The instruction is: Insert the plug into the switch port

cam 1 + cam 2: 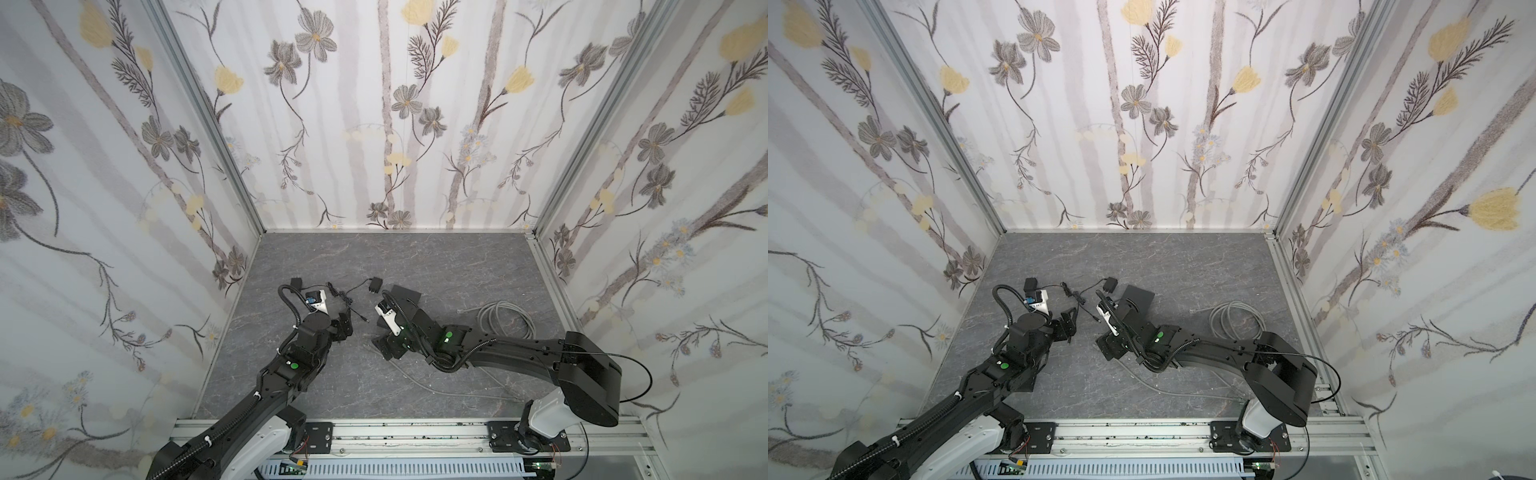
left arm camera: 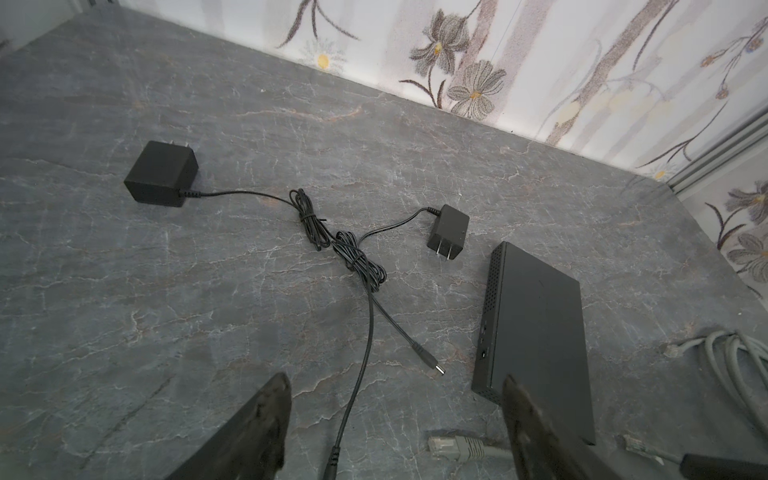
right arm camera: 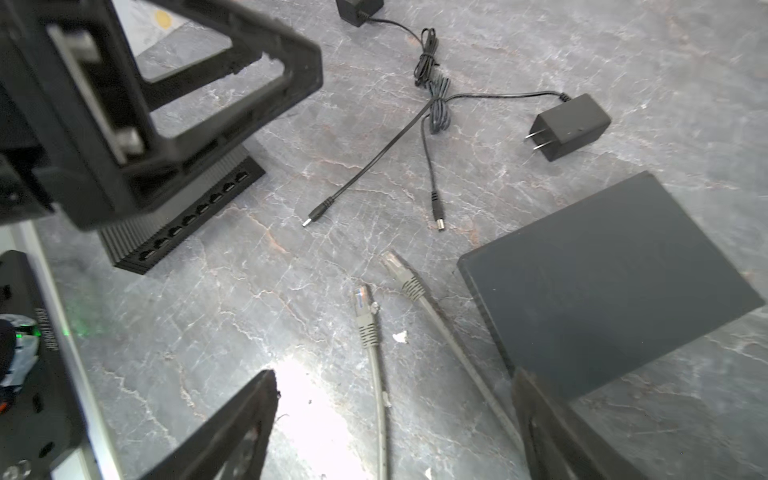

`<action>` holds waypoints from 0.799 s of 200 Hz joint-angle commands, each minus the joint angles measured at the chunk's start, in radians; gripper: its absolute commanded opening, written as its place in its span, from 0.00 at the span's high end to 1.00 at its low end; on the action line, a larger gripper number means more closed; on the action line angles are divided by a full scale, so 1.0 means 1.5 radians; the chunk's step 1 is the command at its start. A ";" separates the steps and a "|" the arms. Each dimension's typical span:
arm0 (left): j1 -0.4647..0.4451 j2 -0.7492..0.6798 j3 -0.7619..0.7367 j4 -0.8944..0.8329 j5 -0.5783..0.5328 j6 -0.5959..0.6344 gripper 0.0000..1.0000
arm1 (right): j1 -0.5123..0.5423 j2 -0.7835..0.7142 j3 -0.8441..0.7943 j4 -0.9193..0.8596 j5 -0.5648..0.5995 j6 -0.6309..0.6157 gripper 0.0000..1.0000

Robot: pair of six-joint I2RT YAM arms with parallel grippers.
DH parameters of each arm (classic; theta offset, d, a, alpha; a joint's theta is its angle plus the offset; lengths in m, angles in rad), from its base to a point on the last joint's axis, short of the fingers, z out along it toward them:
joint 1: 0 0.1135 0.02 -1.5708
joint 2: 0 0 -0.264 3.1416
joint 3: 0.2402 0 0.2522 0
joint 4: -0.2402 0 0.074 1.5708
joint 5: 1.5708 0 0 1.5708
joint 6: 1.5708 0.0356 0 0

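Note:
A black switch [image 3: 187,216] with a row of ports lies under one of my left gripper's fingers [image 3: 249,118]. A second, dark grey switch [image 2: 536,340] lies flat by the right arm [image 1: 407,295]. Two barrel plugs [image 3: 316,214] [image 3: 436,216] and two grey network plugs [image 3: 363,307] [image 3: 399,270] lie loose on the table. My left gripper [image 2: 395,386] hangs open over a black power lead. My right gripper [image 3: 395,378] is open above the two grey cables. Neither touches anything. In both top views the grippers [image 1: 345,320] [image 1: 1111,347] face each other.
Two black wall adapters [image 2: 162,174] [image 2: 448,232] with tangled leads lie behind the grippers. A coil of grey cable [image 1: 505,318] sits to the right. Flowered walls enclose the grey marbled table [image 1: 415,257] on three sides; a metal rail [image 1: 415,432] runs along the front.

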 commanded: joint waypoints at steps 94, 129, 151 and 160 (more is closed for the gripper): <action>0.024 -0.339 0.141 -0.402 -0.028 -0.166 0.00 | -0.013 0.243 0.180 0.182 -0.259 0.280 0.17; 0.024 -0.358 0.128 -0.402 -0.001 -0.143 0.00 | -0.022 0.293 0.233 0.177 -0.257 0.311 0.26; 0.023 -0.380 0.113 -0.389 0.038 -0.148 0.01 | -0.034 0.317 0.252 0.183 -0.262 0.334 0.33; 0.024 -0.388 0.112 -0.388 0.047 -0.146 0.03 | -0.038 0.323 0.255 0.187 -0.262 0.340 0.35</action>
